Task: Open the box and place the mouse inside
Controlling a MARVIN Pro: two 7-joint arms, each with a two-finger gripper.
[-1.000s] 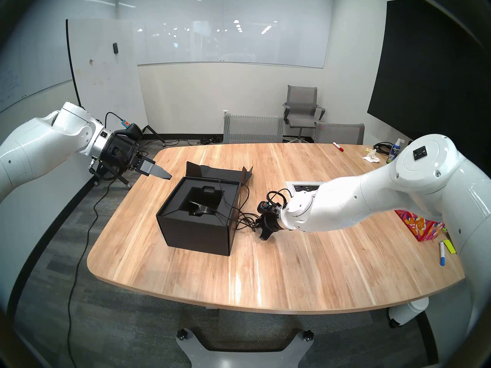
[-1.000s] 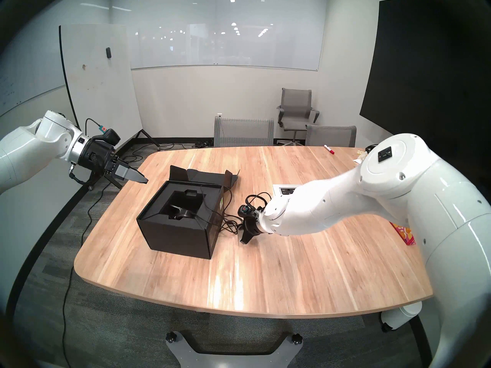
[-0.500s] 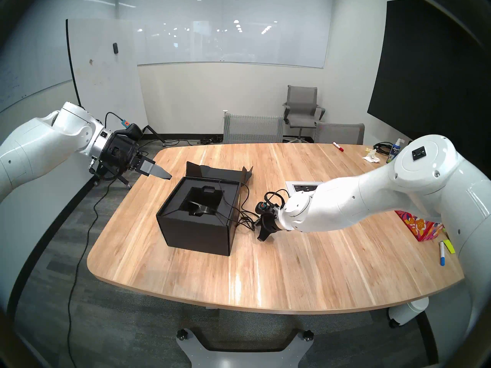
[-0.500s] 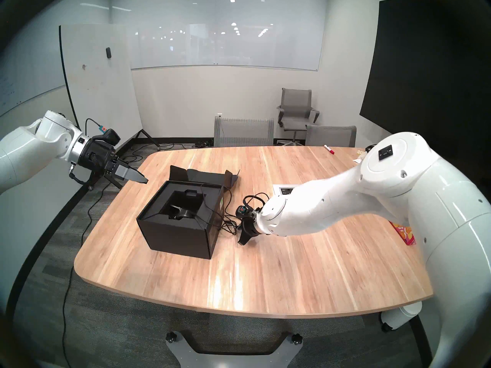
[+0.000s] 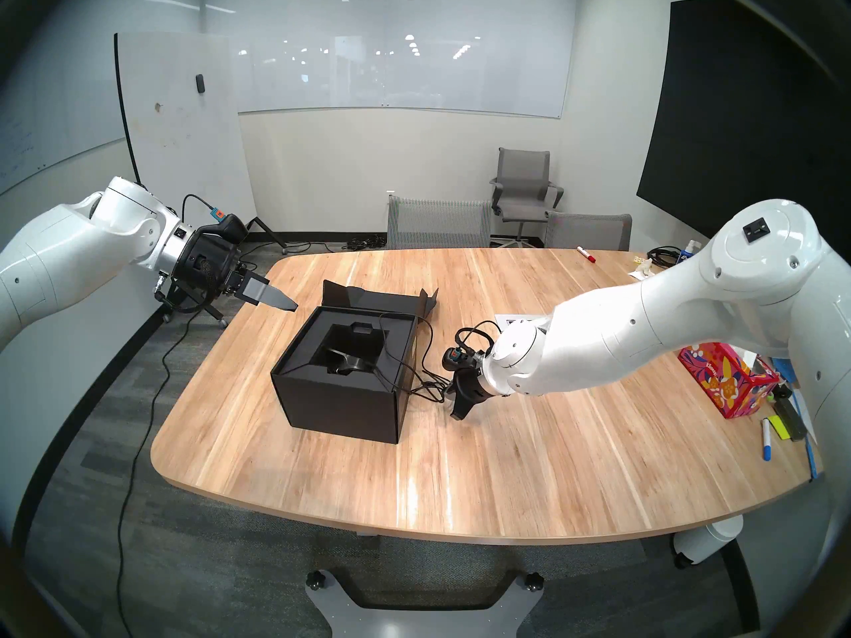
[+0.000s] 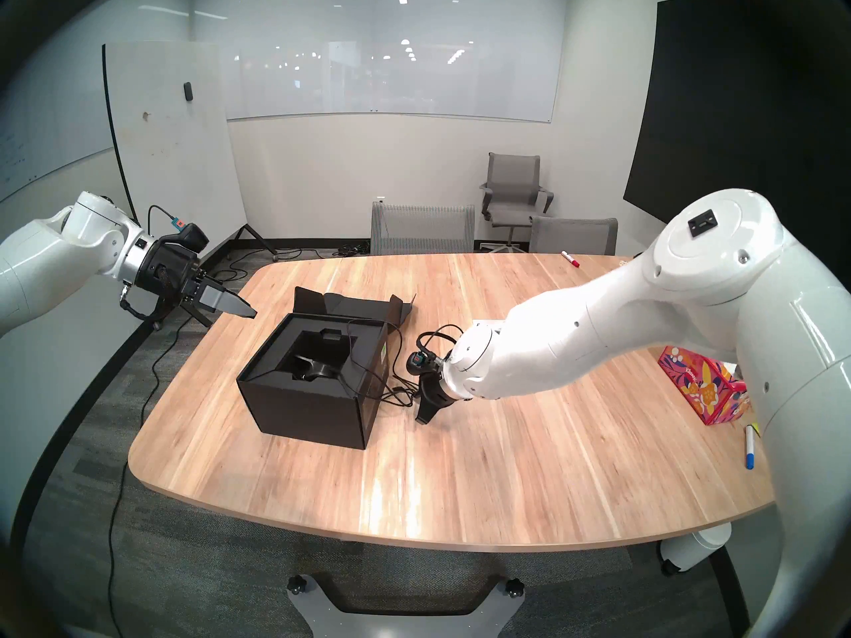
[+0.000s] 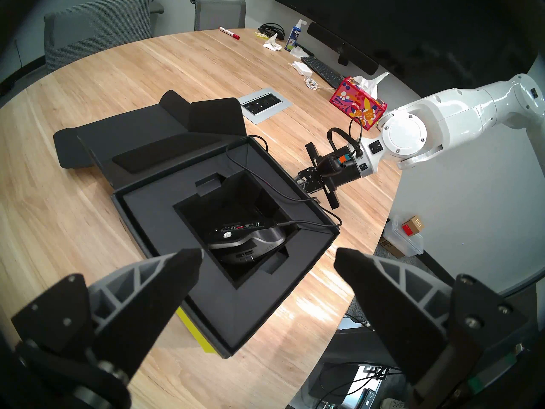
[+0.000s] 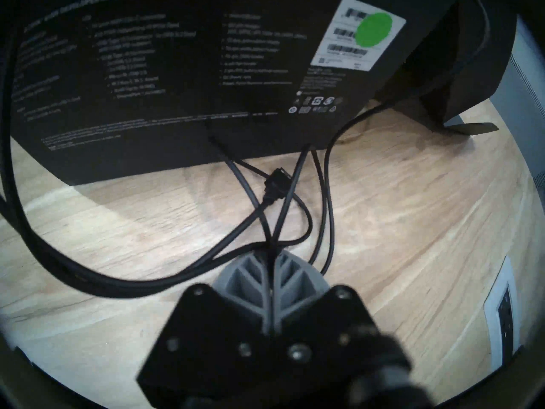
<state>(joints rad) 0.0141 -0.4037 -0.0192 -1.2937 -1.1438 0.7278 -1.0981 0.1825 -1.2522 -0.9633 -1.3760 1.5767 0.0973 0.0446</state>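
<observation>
The black box (image 5: 340, 393) (image 6: 304, 407) stands open on the wooden table, its lid flap (image 5: 382, 298) folded back behind it. The black mouse (image 5: 347, 363) (image 7: 247, 240) lies in the foam recess. Its thin cable (image 5: 428, 384) (image 8: 247, 187) runs over the box's right wall onto the table. My right gripper (image 5: 449, 387) (image 8: 272, 253) is low beside that wall, shut on the cable strands. My left gripper (image 5: 288, 304) (image 7: 268, 258) hovers open off the box's far left corner, holding nothing.
A red floral tissue box (image 5: 723, 379) and markers (image 5: 766, 439) lie at the table's right edge under my right arm. A power outlet plate (image 5: 520, 321) sits behind my right wrist. Grey chairs (image 5: 437, 222) stand along the far edge.
My right gripper went from open to shut on the cable and shifted slightly toward the box. The right elbow rose, uncovering the tissue box. The left arm stayed still.
</observation>
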